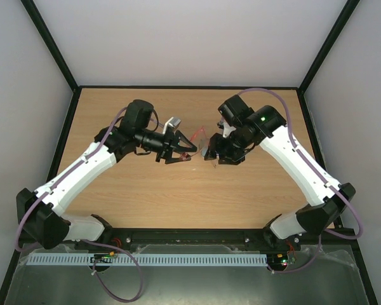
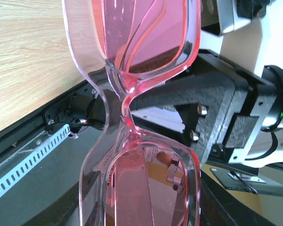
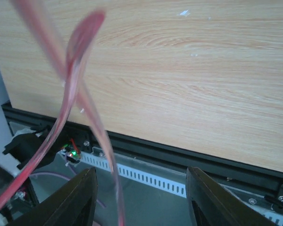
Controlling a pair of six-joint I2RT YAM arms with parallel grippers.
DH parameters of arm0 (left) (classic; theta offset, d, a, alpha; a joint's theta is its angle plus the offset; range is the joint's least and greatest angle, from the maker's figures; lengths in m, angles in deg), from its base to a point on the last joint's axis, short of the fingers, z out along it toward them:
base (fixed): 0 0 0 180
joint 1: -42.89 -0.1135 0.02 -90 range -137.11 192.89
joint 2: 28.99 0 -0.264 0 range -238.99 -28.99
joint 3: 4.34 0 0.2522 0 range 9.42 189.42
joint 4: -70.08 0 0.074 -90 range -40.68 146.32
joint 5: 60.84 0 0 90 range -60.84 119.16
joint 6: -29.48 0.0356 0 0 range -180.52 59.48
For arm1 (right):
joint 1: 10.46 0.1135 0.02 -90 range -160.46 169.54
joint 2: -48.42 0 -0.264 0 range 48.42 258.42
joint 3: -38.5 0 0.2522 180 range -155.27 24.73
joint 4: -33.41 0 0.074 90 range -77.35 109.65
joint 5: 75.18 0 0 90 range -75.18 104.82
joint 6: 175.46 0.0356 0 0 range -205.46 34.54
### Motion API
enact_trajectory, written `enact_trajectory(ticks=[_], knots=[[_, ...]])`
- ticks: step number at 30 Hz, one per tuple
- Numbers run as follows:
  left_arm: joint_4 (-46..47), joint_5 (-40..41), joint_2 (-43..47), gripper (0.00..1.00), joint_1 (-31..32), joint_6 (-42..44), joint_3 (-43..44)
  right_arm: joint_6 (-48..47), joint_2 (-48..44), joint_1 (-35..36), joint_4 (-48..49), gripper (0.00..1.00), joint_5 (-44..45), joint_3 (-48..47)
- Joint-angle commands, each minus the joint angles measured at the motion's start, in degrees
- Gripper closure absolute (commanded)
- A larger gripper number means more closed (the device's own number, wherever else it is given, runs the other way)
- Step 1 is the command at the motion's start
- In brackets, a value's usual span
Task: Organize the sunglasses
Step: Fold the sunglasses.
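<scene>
Wooden table [image 1: 178, 197], grey walls [image 1: 178, 38], pink sunglasses [image 2: 146, 33] aloft

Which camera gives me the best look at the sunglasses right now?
Left wrist: the sunglasses fill the view, with the pink lenses and translucent frame sharp. Top external shows them only as a tiny reddish sliver. Right wrist shows just two blurred, crossing temple arms.

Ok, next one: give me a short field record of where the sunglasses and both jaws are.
item: pink-lensed sunglasses, clear pink frame
position: held in the air above the wooden table, near its middle
left jaws: appear shut on the frame
right jaws: open, one temple arm passing between them
</scene>
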Motion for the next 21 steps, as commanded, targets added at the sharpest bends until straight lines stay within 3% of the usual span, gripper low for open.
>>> enact_trajectory(ticks=[1, 11, 17, 21], knots=[[-0.87, -2.54, 2.1, 0.75, 0.47, 1.13, 1.04, 0.2, 2.18, -0.64, -0.72, 0.47, 3.35, -2.03], [3.07, -1.61, 2.91, 0.75, 3.81, -1.97, -0.41, 2.77, 8.78, -0.65, 4.15, 0.47, 2.66, -9.22], [4.47, -0.77, 3.05, 0.75, 5.37, -2.9, -1.73, 2.0, 12.23, -0.65, 1.55, 0.47, 2.42, -15.53], [4.26, 0.17, 3.28, 0.75, 4.36, -2.77, -2.01, 1.9, 9.64, -0.65, -0.88, 0.47, 2.71, -15.19]])
